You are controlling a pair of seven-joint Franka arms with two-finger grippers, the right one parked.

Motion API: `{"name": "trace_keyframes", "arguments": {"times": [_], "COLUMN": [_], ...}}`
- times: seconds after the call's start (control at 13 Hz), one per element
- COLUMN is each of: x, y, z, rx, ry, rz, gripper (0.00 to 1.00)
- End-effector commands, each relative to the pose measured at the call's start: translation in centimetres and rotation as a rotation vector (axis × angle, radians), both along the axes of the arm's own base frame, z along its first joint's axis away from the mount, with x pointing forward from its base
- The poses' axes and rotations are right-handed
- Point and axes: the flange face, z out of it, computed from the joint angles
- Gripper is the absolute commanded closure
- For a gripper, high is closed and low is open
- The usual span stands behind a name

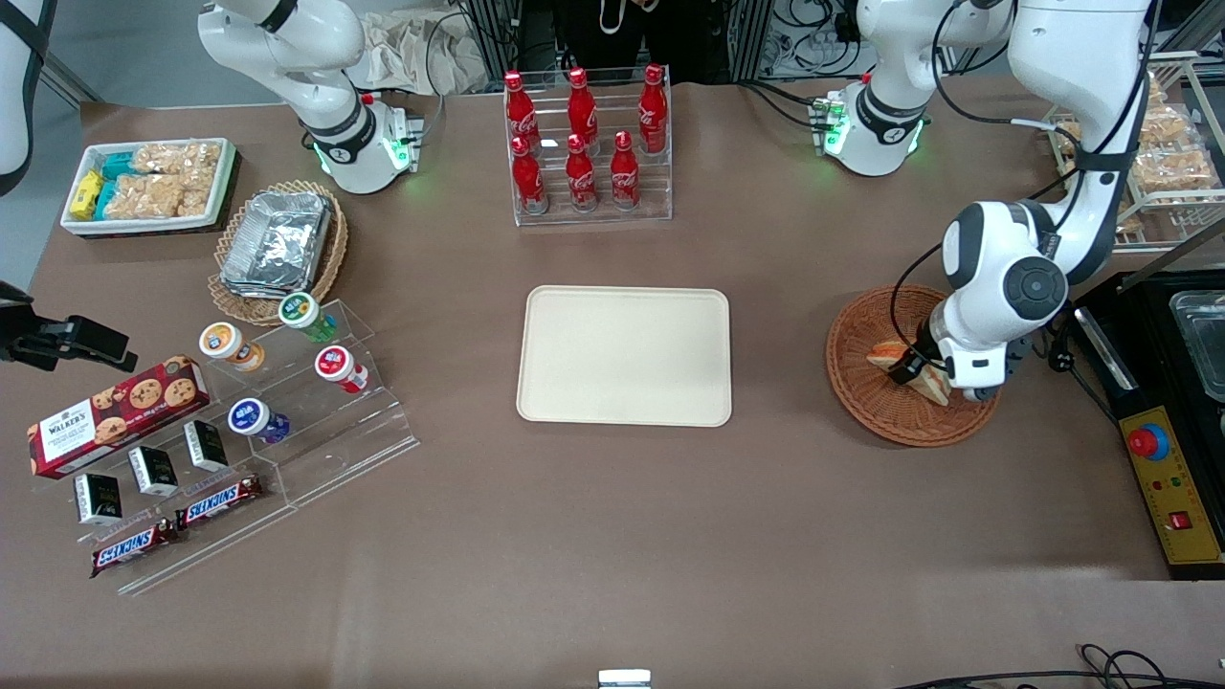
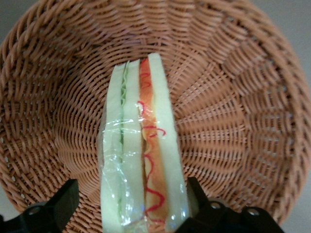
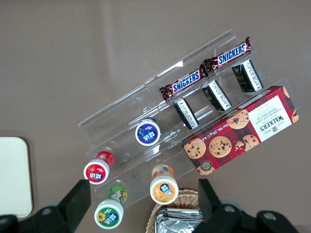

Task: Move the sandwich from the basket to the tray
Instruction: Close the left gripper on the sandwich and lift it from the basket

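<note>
Item: sandwich [image 2: 143,145], in basket [image 1: 861,383] at the counter's working-arm end. My gripper [image 2: 133,206] straddles it, fingers [image 2: 65,201] apart. Step: grasping. Next: close, lift toward tray [image 1: 624,356].

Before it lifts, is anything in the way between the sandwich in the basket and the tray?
Nothing visible. The gripper straddles the sandwich in the basket; one finger touches it, the other stands apart. Only bare table lies between the basket and the tray.

Sandwich [image 1: 921,375] in basket [image 1: 861,383], between fingers of tool [image 1: 917,368]; one finger touching it; tray [image 1: 624,355] beside basket, apart, on worktop [image 1: 612,536].
</note>
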Motion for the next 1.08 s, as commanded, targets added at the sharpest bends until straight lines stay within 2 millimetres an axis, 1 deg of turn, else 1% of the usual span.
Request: {"name": "trace_keyframes", "arguments": {"times": [0.0,0.08,0.15,0.23,0.31,0.38,0.46,0.54,0.62,0.85,0.92,1.0], "x": [-0.3,0.0,0.5,1.0,2.0,3.5,4.6,5.6,6.2,7.4,7.5,7.6], "y": [0.2,0.2,0.1,0.0,-0.1,-0.5,-0.8,-1.5,-2.2,-3.0,-3.2,-4.1], "z": [1.1,1.9,3.3,5.2,7.7,10.9,13.8,16.9,19.6,28.0,30.3,31.6], "rx": [0.005,0.009,0.007,0.009,0.014,0.03,0.057,0.065,0.061,0.045,0.036,0.026], "ry": [-0.029,-0.04,-0.06,-0.056,-0.027,0.002,0.034,0.044,0.051,0.024,0.012,0.02], "rz": [0.03,0.038,0.033,0.031,0.025,0.009,-0.013,-0.032,-0.072,-0.165,-0.2,-0.251], "gripper": [0.65,0.93,0.95,0.98,0.98,0.98,0.98,0.98,0.98,0.98,0.98,0.98]}}
